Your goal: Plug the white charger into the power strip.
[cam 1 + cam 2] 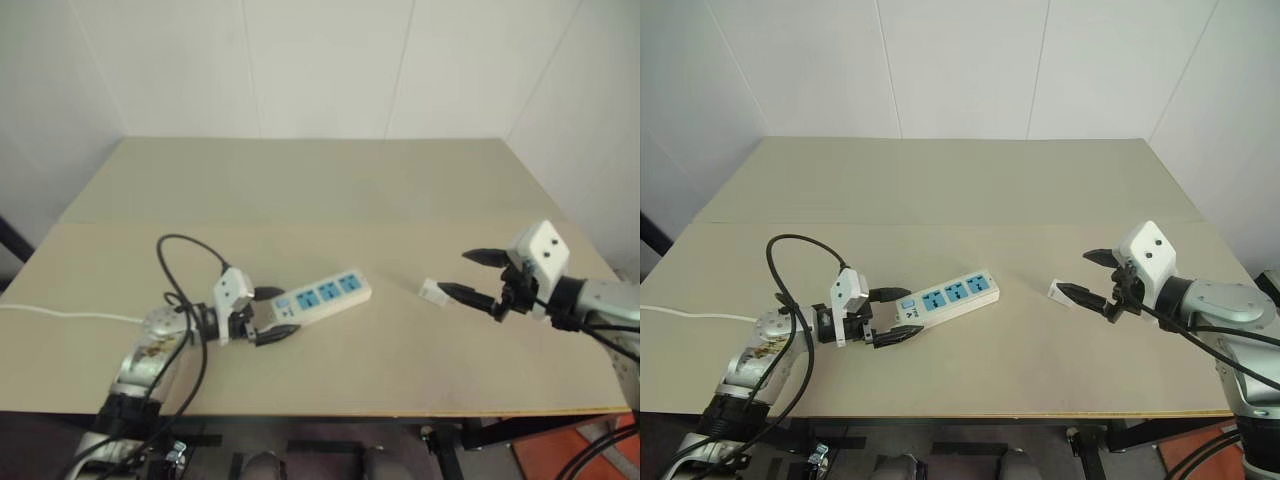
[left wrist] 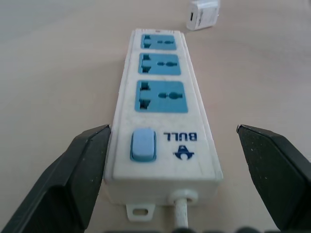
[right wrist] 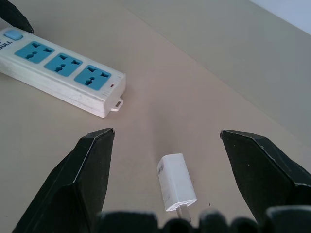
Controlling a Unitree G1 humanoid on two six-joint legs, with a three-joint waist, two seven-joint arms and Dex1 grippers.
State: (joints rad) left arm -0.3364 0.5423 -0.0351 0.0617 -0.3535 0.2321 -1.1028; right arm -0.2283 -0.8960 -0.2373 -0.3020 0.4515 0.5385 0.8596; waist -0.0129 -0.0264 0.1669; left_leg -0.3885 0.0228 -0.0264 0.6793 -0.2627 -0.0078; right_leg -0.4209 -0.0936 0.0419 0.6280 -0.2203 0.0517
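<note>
Plainly, the small white boxy plastic charger (image 3: 177,188) lies loose on the tan tabletop (image 1: 330,180) between the right gripper's (image 3: 165,160) spread fingers (light, stiff, likely slippery), best pinched across its flat sides, while the left gripper (image 2: 172,167) straddles, released, the switch end of the long white blue-socketed power strip (image 2: 164,116) nearby.

Bare table (image 1: 330,180) lies open between the power strip (image 1: 320,296) and the white charger (image 1: 432,292); only the left gripper (image 1: 272,315), fingers spread, crowds the strip's switch end.

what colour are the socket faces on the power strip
Blue, on the white power strip; clearest in the left wrist view.
</note>
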